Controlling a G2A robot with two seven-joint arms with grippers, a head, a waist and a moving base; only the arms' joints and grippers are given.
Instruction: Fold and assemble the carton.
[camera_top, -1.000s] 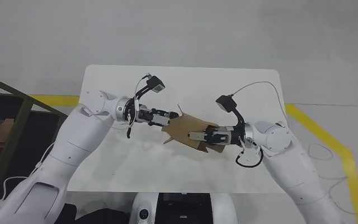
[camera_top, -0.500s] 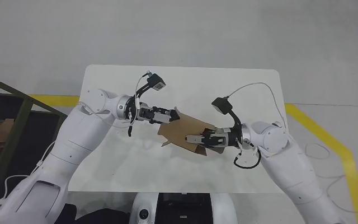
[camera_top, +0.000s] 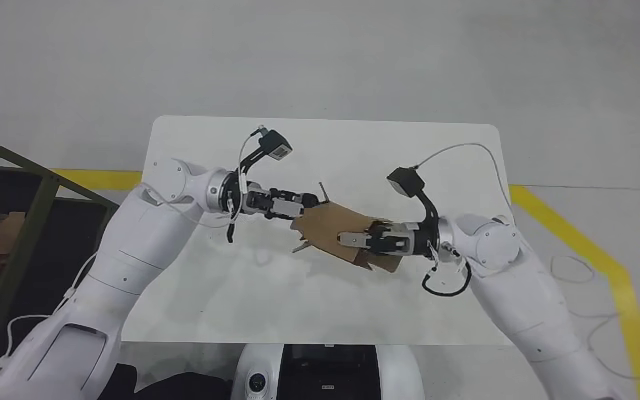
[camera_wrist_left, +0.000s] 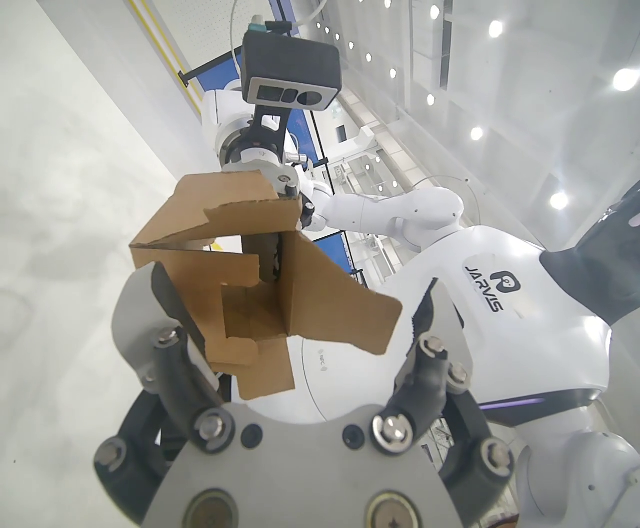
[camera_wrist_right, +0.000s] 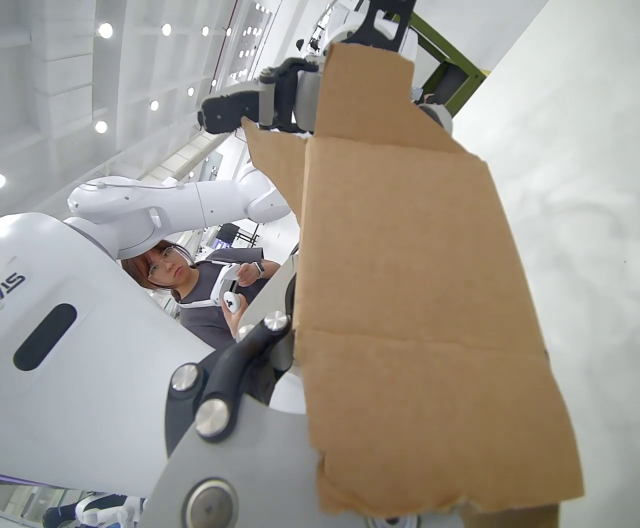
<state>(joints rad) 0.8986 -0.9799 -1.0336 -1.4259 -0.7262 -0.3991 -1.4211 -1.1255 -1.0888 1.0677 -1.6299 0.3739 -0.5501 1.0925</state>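
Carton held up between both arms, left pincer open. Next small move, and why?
Likely close the left pincer on the loose flap: its fingers stand apart around the unfolded end of the carton, while the right pincer grips the far end, so folding can start.

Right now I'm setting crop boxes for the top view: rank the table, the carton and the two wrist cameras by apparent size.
1. table
2. carton
3. left wrist camera and right wrist camera: they look about alike, so I leave them unranked.
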